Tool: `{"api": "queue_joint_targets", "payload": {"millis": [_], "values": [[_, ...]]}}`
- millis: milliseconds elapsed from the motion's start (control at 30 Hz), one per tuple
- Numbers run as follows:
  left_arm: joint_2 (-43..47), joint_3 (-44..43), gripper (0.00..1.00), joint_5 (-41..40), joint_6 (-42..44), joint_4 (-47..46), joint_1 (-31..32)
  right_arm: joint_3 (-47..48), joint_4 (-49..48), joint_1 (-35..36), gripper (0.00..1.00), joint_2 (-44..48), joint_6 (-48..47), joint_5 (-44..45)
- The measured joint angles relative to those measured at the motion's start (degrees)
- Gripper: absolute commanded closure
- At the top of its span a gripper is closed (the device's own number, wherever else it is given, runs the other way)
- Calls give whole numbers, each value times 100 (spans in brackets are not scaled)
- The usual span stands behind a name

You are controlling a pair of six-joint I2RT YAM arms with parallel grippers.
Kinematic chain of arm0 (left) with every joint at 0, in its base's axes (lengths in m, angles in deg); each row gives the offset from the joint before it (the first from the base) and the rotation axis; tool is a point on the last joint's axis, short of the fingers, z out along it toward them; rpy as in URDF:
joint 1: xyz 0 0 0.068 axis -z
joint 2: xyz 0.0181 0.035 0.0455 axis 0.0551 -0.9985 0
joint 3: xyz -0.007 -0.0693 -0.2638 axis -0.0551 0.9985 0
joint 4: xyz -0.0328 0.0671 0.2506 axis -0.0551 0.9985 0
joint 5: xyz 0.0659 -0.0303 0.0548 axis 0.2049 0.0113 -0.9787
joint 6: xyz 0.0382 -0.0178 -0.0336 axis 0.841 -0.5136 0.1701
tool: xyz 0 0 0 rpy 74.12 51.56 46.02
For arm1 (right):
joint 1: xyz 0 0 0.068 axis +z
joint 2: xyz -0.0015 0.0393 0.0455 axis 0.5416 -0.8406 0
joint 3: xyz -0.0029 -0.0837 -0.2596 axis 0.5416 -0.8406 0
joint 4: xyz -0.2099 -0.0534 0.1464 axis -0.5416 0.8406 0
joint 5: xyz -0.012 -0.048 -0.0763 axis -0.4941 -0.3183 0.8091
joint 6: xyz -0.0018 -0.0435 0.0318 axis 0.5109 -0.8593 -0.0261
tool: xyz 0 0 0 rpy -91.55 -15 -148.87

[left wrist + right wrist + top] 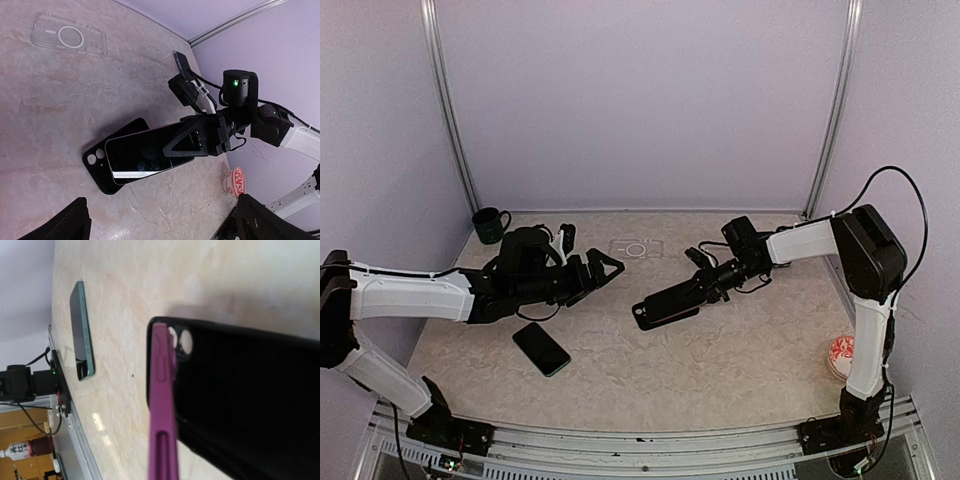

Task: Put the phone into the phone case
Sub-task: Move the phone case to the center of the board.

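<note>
My right gripper (706, 286) is shut on one end of a phone (670, 300), a dark-screened slab (145, 156) with a purple edge (162, 410). It holds the phone tilted just over the open black phone case (98, 167), which lies flat on the table with its camera holes showing (235, 385). Whether phone and case touch I cannot tell. My left gripper (611, 268) hovers open to the left of them, its dark fingertips (75, 222) at the bottom corners of the left wrist view with nothing between them.
A second phone (542, 348) with a teal edge (82, 335) lies near the left arm. A clear case (635, 247) lies at the back centre (67, 37). A dark mug (490, 225) stands back left, and a red-and-white cup (840, 355) by the right arm.
</note>
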Motion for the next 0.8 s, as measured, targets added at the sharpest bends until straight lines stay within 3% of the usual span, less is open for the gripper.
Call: {"api": "queue_joint_targets", "payload": {"millis": [800], "values": [[-789, 94, 1, 181, -750, -623, 81, 103, 153, -356, 100, 48, -227, -675]]}}
